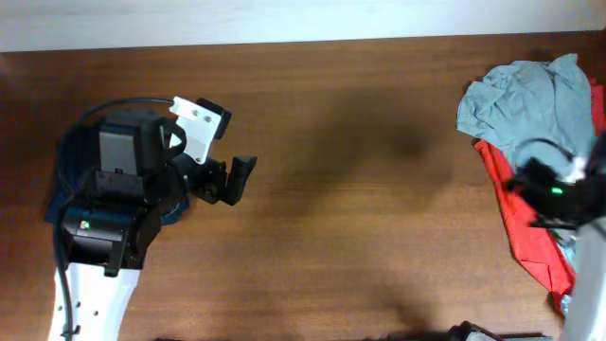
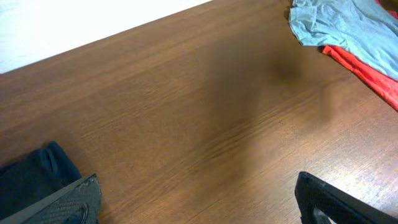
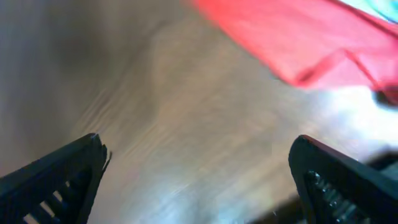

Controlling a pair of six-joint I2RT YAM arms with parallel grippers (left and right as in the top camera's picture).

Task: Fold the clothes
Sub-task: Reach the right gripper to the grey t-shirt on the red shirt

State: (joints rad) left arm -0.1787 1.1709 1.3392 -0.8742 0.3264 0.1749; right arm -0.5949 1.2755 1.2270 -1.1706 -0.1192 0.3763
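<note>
This looked like a robot test room, not a home. A big brown wooden table filled almost the whole view. Two robot arms stood at it. The left arm was black and white, with a black cable looping out of it. The right arm was at the other end, by a loose heap of shirts. Behind the table ran a plain white strip, maybe a wall.

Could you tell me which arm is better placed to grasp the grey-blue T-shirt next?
Right, probably. The right pincer hangs open beside the red shirt and grey-blue T-shirt; the left pincer is far off, by a navy cloth.
</note>
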